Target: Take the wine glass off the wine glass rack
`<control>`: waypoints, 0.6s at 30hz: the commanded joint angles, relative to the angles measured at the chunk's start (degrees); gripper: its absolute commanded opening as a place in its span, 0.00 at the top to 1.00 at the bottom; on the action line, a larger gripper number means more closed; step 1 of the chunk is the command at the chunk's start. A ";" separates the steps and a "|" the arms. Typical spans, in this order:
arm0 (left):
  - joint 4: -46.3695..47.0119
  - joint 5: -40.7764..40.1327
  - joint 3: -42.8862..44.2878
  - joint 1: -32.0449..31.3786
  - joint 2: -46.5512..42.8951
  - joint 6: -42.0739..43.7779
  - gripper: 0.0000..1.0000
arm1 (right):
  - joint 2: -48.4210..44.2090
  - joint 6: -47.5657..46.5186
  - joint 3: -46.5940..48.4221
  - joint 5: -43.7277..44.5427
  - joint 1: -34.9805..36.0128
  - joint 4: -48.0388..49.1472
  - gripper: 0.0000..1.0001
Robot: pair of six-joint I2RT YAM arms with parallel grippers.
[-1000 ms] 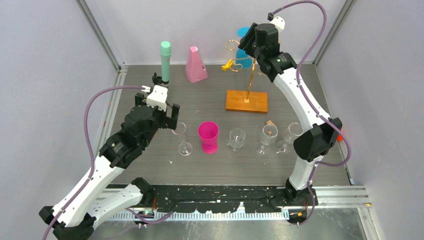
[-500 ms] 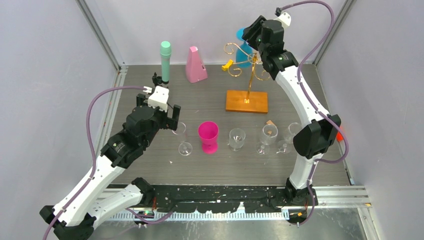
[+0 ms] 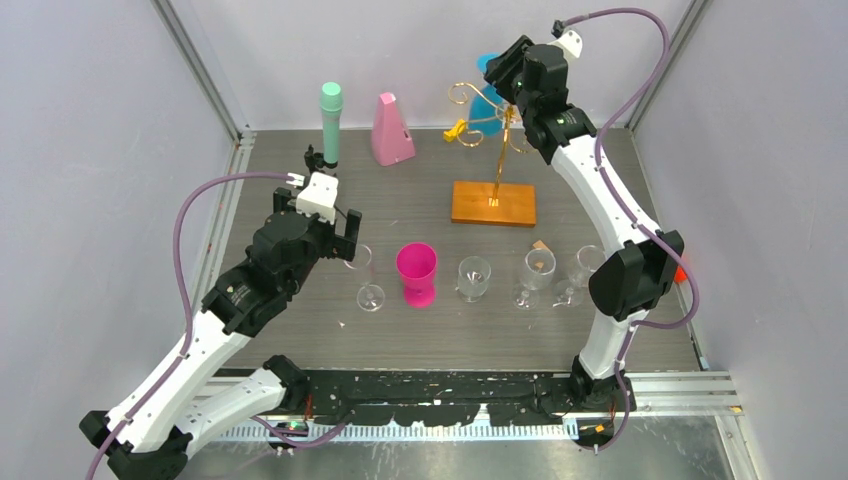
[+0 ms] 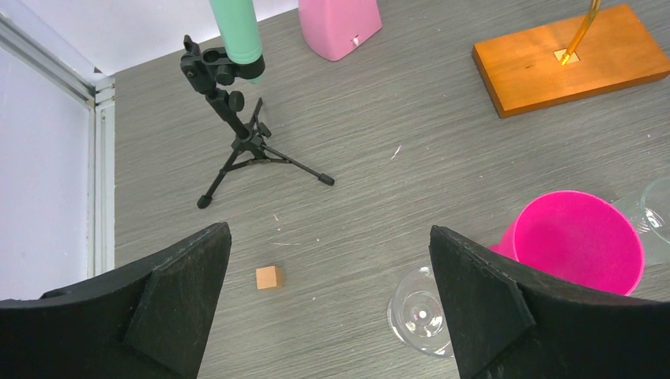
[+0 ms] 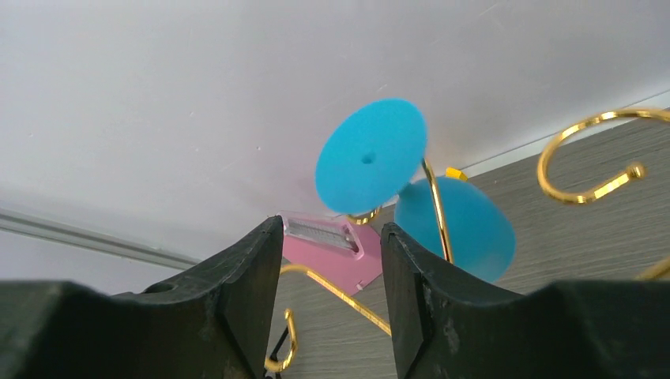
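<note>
The wine glass rack (image 3: 497, 135) is a gold wire stand on an orange-brown base (image 3: 493, 202) at the back of the table. A blue wine glass (image 3: 484, 104) hangs upside down from its arms. In the right wrist view, the glass's round foot (image 5: 370, 155) sits above its bowl (image 5: 458, 225), just beyond my fingertips. My right gripper (image 3: 503, 86) is at the rack's top, right beside the glass, with jaws apart and nothing between them (image 5: 332, 268). My left gripper (image 3: 340, 238) is wide open and empty, high above the table near a clear glass (image 4: 419, 316).
A pink cup (image 3: 416, 272) and several clear glasses (image 3: 473, 277) stand in a row at mid-table. A green cylinder on a black tripod (image 3: 331, 120) and a pink wedge-shaped object (image 3: 391, 130) stand at the back left. A small wooden cube (image 4: 268, 277) lies below the left gripper.
My right gripper has pulled up and slightly right of the rack's top, uncovering the blue glass and gold arms. The left arm has not moved.
</note>
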 commanded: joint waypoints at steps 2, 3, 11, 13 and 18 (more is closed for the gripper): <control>3.33 -0.75 -0.12 -0.08 -0.08 0.77 0.00 | -1.43 0.59 0.87 2.59 -0.82 2.13 0.48; 3.33 -0.85 -0.18 -0.10 -0.08 0.77 0.00 | -1.27 0.59 1.18 2.62 -1.03 2.08 0.48; 3.37 -1.06 -0.20 -0.09 0.35 0.77 0.00 | 0.68 0.74 3.05 0.80 -2.40 -0.03 0.48; 3.37 -1.12 -0.23 -0.08 0.47 0.77 0.00 | 0.92 1.29 3.04 0.19 -2.75 -0.08 0.48; 3.41 -1.28 -0.28 -0.08 0.58 0.77 0.00 | 2.13 3.85 3.46 -3.05 -4.36 0.19 0.49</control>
